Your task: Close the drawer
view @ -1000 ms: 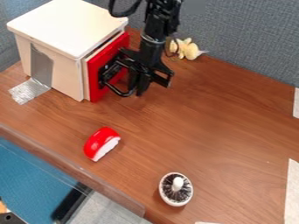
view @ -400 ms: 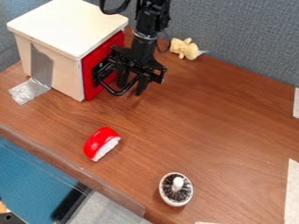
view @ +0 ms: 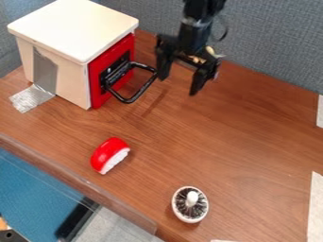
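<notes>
At the upper left, silvery tape [view: 31, 98] runs from the side of the white box [view: 72, 28] down onto the table [view: 221, 142]. The drawer [view: 97, 87], on the box's right side, has its red front flush against the box; one second ago it stood out slightly. The table's front edge [view: 75, 182] slants from the left side to the bottom centre, with the red-and-white toy [view: 110, 154] lying inboard of it, lower left. The black handle [view: 129, 100] juts right from the drawer.

In the upper centre hangs the gripper [view: 179, 85], jaws spread wide with nothing between them. Its left finger is just beside the handle's outer end; whether they touch, I cannot tell. It has shifted right since the last frame, when it was at the handle. Wood lies between it and the white bowl [view: 190, 215] at the bottom. A pale yellow toy [view: 210, 50] sits partly behind it. White strips [view: 317, 201] line the right side.
</notes>
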